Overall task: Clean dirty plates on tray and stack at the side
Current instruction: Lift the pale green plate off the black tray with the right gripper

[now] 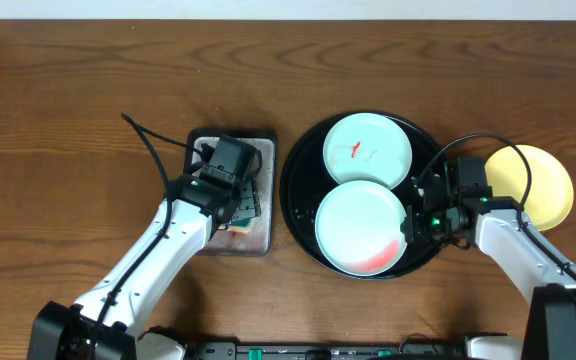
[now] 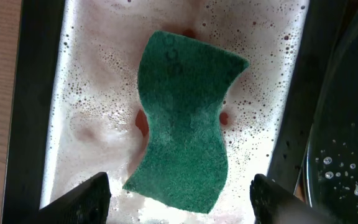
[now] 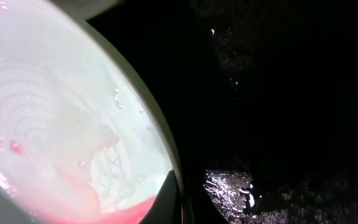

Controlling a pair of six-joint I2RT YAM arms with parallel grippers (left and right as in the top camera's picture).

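The black tray holds two mint-green plates. The far plate has small red sauce marks. The near plate is wet, with a pink smear at its front right; it also shows in the right wrist view. The yellow plate lies on the table to the right of the tray. My right gripper is shut on the near plate's right rim; one finger lies over the rim, the other is lost against the dark tray. My left gripper is open above the teal sponge.
The sponge lies in foamy, pinkish water in the rectangular grey metal tray, just left of the black tray. The black tray's floor is wet. Brown wooden table surrounds everything.
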